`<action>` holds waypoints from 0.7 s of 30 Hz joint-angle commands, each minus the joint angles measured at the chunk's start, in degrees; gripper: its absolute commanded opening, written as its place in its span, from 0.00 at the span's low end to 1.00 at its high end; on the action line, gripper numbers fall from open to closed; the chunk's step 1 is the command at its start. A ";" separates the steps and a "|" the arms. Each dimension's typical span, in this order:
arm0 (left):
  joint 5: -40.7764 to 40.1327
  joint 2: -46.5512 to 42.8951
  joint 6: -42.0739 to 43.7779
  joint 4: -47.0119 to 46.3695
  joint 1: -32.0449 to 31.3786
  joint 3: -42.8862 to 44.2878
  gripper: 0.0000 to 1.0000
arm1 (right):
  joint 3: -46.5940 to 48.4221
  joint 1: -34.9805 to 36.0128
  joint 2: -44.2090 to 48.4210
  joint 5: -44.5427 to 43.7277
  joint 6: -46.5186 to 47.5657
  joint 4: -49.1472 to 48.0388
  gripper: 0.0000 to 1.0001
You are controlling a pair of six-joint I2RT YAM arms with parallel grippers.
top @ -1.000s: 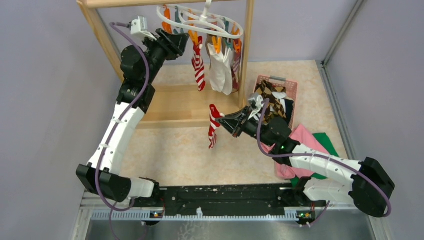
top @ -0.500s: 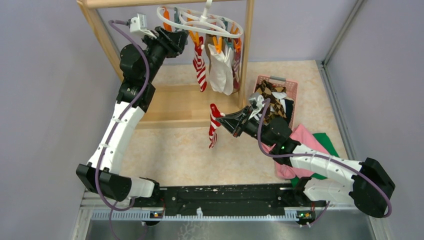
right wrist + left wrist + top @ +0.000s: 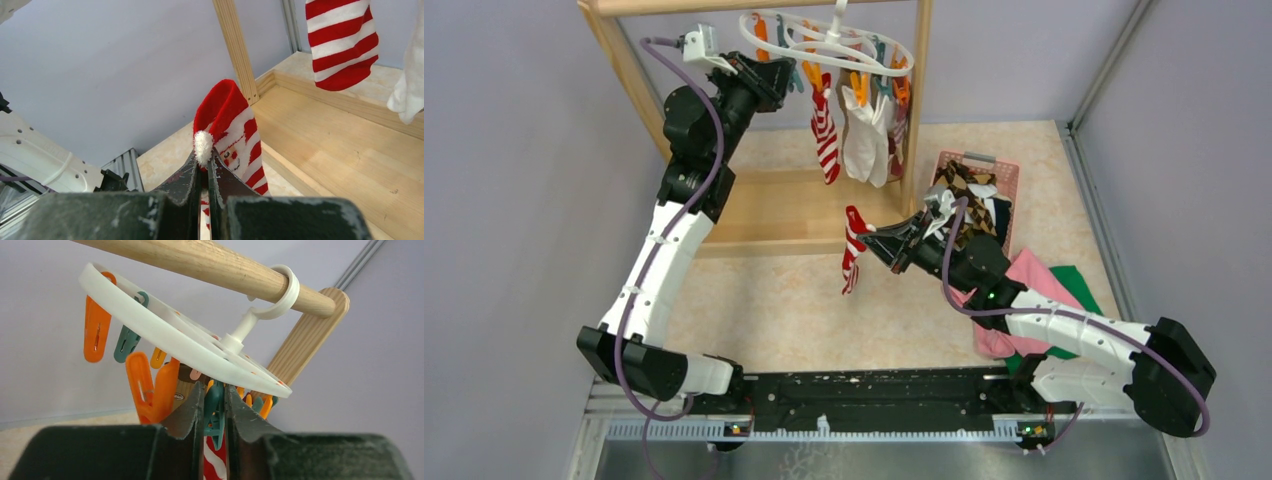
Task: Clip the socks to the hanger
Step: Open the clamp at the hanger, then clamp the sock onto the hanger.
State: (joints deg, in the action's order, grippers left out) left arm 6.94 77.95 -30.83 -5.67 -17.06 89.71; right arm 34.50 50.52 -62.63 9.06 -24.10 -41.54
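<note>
The white ring hanger (image 3: 824, 40) (image 3: 165, 332) hangs by its hook from the wooden bar, with orange and teal clips under it. My left gripper (image 3: 786, 78) (image 3: 215, 387) is up under the ring, shut on a teal clip (image 3: 214, 405). A red-white striped sock (image 3: 824, 135) (image 3: 342, 45) and a white sock (image 3: 864, 140) (image 3: 407, 95) hang from clips. My right gripper (image 3: 864, 238) (image 3: 205, 160) is lower, in front of the rack, shut on a red-white striped Santa sock (image 3: 852, 250) (image 3: 232, 125) that dangles from it.
The wooden frame rack (image 3: 794, 210) has a flat base and a post (image 3: 917, 100) beside the hanger. A pink basket (image 3: 1009, 185) at the right holds argyle and dark socks. A pink cloth (image 3: 1034, 275) and a green cloth (image 3: 1079, 285) lie under the right arm.
The left gripper's jaws have closed from wider apart onto the teal clip. The right arm and its sock have barely moved.
</note>
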 commanded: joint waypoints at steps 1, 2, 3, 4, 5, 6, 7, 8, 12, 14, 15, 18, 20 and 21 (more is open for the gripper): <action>-0.51 0.04 0.68 -2.46 -0.72 2.05 0.15 | -0.18 0.45 1.56 -0.60 0.53 -1.65 0.00; -0.64 -0.08 0.75 -2.46 -0.82 2.05 0.14 | -0.01 0.50 1.56 -0.69 0.66 -1.43 0.00; -0.79 -0.15 0.81 -2.41 -0.97 1.97 0.14 | 0.18 0.46 1.55 -0.78 0.90 -1.19 0.00; -0.94 -0.27 0.85 -2.40 -1.15 1.88 0.14 | 0.54 0.43 1.47 -0.99 1.06 -0.99 0.00; -1.11 -0.39 0.90 -2.41 -1.28 1.75 0.14 | 1.32 0.45 1.34 -1.12 1.33 -0.55 0.00; -1.26 -0.49 0.98 -2.41 -1.45 1.64 0.14 | 1.81 0.45 1.18 -1.19 1.73 -0.08 0.00; -1.48 -0.59 1.03 -2.41 -1.71 1.49 0.14 | 3.14 0.44 0.93 -1.32 2.11 0.46 0.00; -1.67 -0.73 1.08 -2.49 -1.82 1.38 0.14 | 4.33 0.45 0.59 -1.25 2.46 0.90 0.00; -2.14 -0.80 1.12 -2.50 -1.92 1.12 0.14 | 10.60 0.75 -2.61 -1.77 4.74 2.95 0.00; -2.19 -0.87 1.04 -2.50 -1.93 0.97 0.15 | 13.69 1.16 -4.53 -2.48 5.81 4.36 0.00; -2.19 -0.87 0.97 -2.64 -1.93 0.66 0.15 | 15.09 1.47 -5.60 -3.00 6.20 4.36 0.00; -2.40 -0.96 0.89 -2.64 -1.92 0.37 0.15 | 20.67 2.87 -9.06 -5.01 10.26 6.81 0.00; -2.37 -1.00 0.78 -2.59 -1.93 0.39 0.15 | 24.67 3.53 -11.50 -6.66 12.78 8.39 0.00; -2.37 -1.04 0.73 -2.59 -1.93 0.44 0.15 | 26.50 3.73 -12.83 -7.41 13.64 8.92 0.00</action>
State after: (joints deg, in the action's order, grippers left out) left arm 4.58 77.95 -29.82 -6.02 -18.35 89.82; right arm 53.12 52.71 -71.70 5.43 -16.38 -35.03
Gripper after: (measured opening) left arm 0.206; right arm 0.017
